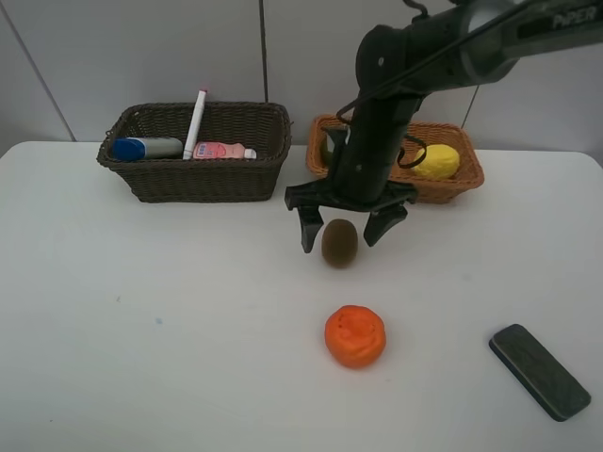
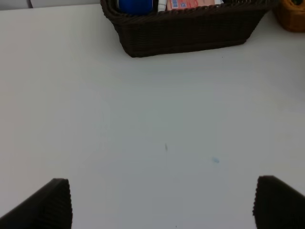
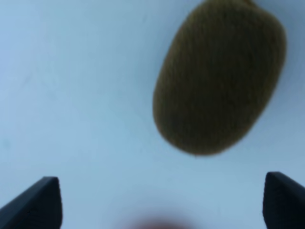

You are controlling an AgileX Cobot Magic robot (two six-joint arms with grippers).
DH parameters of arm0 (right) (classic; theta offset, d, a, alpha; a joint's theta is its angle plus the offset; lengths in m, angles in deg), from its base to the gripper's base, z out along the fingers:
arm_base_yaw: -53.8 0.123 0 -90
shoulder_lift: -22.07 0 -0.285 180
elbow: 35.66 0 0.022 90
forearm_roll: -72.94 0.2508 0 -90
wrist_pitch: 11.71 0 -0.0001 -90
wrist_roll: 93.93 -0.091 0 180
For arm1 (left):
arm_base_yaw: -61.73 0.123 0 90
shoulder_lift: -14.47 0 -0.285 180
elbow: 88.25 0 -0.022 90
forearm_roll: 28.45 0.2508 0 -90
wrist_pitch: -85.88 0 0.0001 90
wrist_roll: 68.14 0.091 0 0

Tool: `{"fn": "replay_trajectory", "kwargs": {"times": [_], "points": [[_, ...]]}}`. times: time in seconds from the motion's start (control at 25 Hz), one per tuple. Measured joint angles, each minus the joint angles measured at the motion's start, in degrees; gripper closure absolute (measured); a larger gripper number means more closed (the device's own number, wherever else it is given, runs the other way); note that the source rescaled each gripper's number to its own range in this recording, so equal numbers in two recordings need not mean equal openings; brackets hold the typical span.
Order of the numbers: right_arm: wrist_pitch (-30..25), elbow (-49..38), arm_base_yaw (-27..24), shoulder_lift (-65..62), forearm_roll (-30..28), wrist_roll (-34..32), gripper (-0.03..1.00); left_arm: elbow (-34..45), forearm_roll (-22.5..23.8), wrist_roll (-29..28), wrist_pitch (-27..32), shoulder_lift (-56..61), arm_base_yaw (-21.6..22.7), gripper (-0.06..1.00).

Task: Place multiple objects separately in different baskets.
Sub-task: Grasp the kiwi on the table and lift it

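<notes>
Altogether two baskets (image 1: pixel 207 181) (image 1: pixel 454 188), one kiwi (image 1: pixel 339 242), one orange (image 1: pixel 355 335)

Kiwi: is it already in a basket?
No, the kiwi sits on the white table, near the orange.

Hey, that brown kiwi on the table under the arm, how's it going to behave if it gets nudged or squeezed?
The kiwi is egg-shaped and lies free on the smooth table, so a nudge would probably roll it. Its matte, fuzzy-looking skin likely grips well rather than slipping.
</notes>
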Motion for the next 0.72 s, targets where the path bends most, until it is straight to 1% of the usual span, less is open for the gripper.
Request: {"fn": "replay_trajectory", "kwargs": {"times": [0.16, 0.24, 0.4, 0.56, 0.6, 0.64, 0.68, 0.72], "points": [[5.76, 0.0, 0.0, 2.39, -2.53, -0.21, -0.03, 0.0, 0.0, 0.0, 0.0, 0.0, 0.0, -0.06], [8.45, 0.0, 0.0, 3.66, -2.8, -0.35, -0.03, 0.0, 0.0, 0.0, 0.0, 0.0, 0.0, -0.06], [11.54, 0.0, 0.0, 7.25, -4.31, -0.39, -0.03, 0.0, 0.0, 0.0, 0.0, 0.0, 0.0, -0.06], [12.57, 0.12, 0.0, 8.11, -5.53, -0.39, -0.02, 0.0, 0.0, 0.0, 0.0, 0.0, 0.0, -0.06], [12.57, 0.12, 0.0, 8.11, -5.69, -0.39, 0.02, 0.0, 0.0, 0.0, 0.0, 0.0, 0.0, -0.06], [12.46, 0.12, 0.0, 8.11, -6.15, -0.34, 0.12, 0.0, 0.0, 0.0, 0.0, 0.0, 0.0, -0.06], [12.23, 0.12, 0.0, 8.11, -6.15, -0.34, 0.3, 0.0, 0.0, 0.0, 0.0, 0.0, 0.0, -0.06], [12.08, 0.12, -0.06, 8.24, -7.03, -0.19, 0.56, 0.0, 0.0, 0.0, 0.0, 0.0, 0.0, -0.06]]}}
